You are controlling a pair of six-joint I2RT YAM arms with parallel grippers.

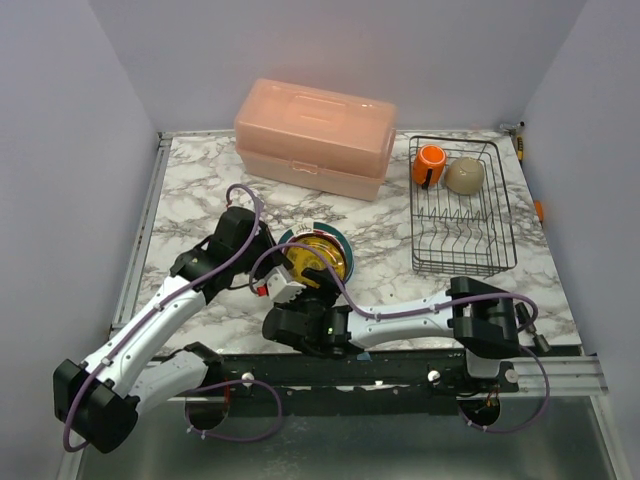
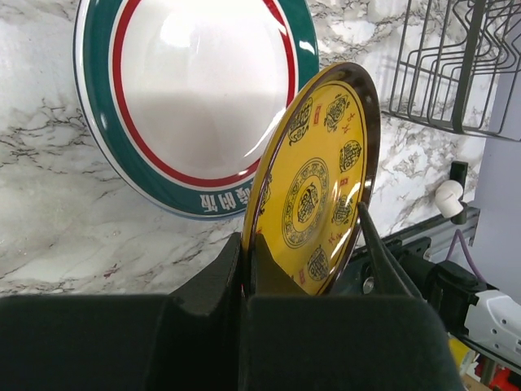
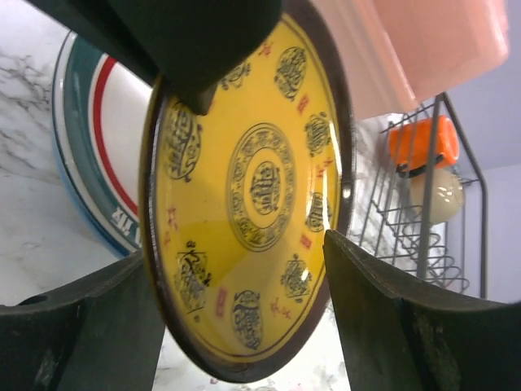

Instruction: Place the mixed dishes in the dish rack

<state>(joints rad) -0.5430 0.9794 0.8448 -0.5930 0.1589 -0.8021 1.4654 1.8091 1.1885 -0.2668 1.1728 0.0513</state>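
The left gripper (image 2: 247, 265) is clamped on the yellow plate (image 2: 317, 187). The rim of the plate sits in the narrow slot between its two fingers. The plate stands on its edge, a little tilted, above the table (image 1: 200, 180). Its patterned face is turned toward the right gripper (image 3: 236, 248).

The fingers of the right gripper are wide apart, one on each side of this same plate and very near its rim. The right-hand finger seems to touch the rim. I cannot tell if the two fingers press on the plate or only stand beside it.

Just ahead of the left gripper and a little to its right, behind the yellow plate, a white plate (image 2: 195, 98) with a green and red rim lies flat on the marble.

The dish rack (image 1: 460, 210) is ahead of both grippers and to their right, well apart from them. At its far end the orange mug (image 1: 430, 165) and the cream bowl (image 1: 465, 175) sit side by side, the mug on the left. The pink box (image 1: 315, 135) is farther ahead, beyond the plates, with its lid closed.
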